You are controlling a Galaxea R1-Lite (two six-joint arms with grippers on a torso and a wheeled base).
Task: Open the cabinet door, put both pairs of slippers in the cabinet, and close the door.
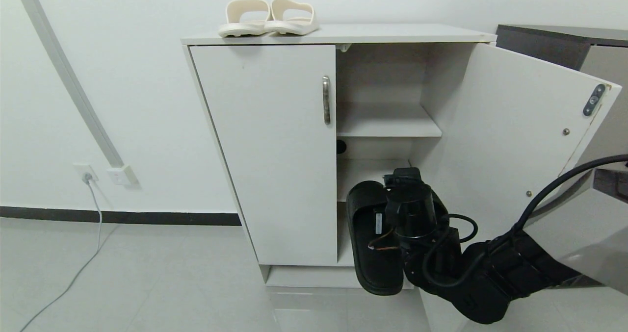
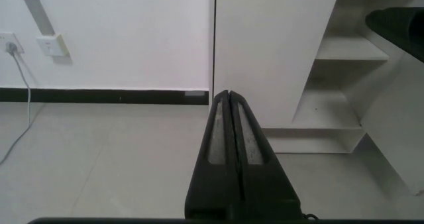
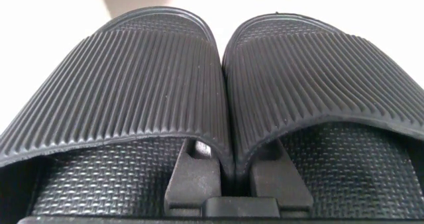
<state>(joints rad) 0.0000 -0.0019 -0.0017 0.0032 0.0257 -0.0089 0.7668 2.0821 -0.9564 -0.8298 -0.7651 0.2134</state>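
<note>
Right claw (image 3: 228, 168) clamped on black slippers (image 1: 371, 246), apparently partway into open cabinet (image 1: 270, 150), left claw (image 2: 228, 101) closed, empty, cream slippers (image 1: 269, 17) on top

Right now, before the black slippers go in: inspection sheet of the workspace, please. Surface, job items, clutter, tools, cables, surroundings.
Surface: grey tiled floor; cabinet top carries the cream slippers.
Job's things: right door open, left door shut; black slippers held low at the cabinet opening.
Clutter: nothing seen.
Tools: right tool shut on the black slippers' inner edges; left tool shut, empty, above the floor.
Cables: grey cord runs from the wall socket across the floor; black cable arcs to the right arm.
Surroundings: white wall; dark furniture right of the cabinet.
</note>
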